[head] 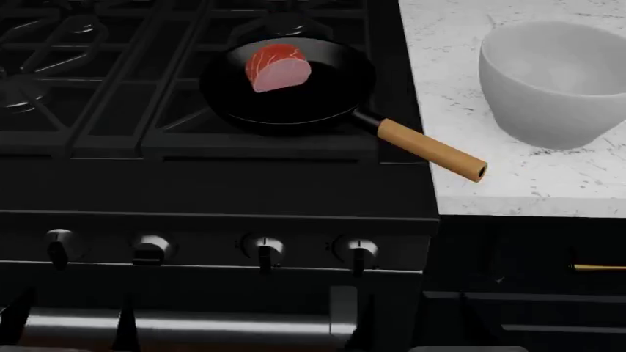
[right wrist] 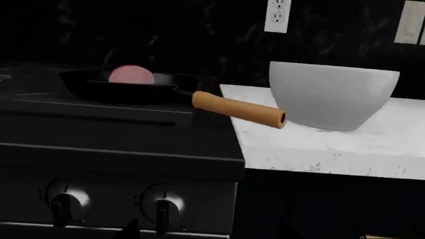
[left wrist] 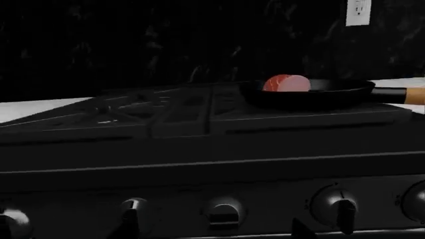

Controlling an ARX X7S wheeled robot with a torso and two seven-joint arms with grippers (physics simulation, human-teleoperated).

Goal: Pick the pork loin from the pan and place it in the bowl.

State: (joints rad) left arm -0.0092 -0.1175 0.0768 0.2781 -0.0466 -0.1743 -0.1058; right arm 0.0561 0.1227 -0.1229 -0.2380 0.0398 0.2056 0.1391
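only the dark fingertips of both end effectors show, at the bottom edge of the views, and either end effector is spread; both wrist cameras sit low in front of the stove [head: 196, 191], level with its knobs [head: 264, 251] and looking across the cooktop. the pork loin [head: 278, 67] lies in the pan [head: 323, 95], toward the far left of its floor, red marbled top up and pale cut side facing the robot. the pan rests on the stove's right-hand grate, its wooden handle [head: 430, 150] angling out to the right so that its end hangs over the edge of the white marbled table [head: 518, 183]. the bowl [head: 553, 84] stands upright on that table, to the right of the pan and apart from the handle tip. in the right wrist view the handle [right wrist: 238, 109] crosses in front of the bowl [right wrist: 332, 94]. a wall outlet [right wrist: 277, 15] sits on the dark wall behind. in the left wrist view the meat [left wrist: 287, 83] shows above the pan rim [left wrist: 309, 94].
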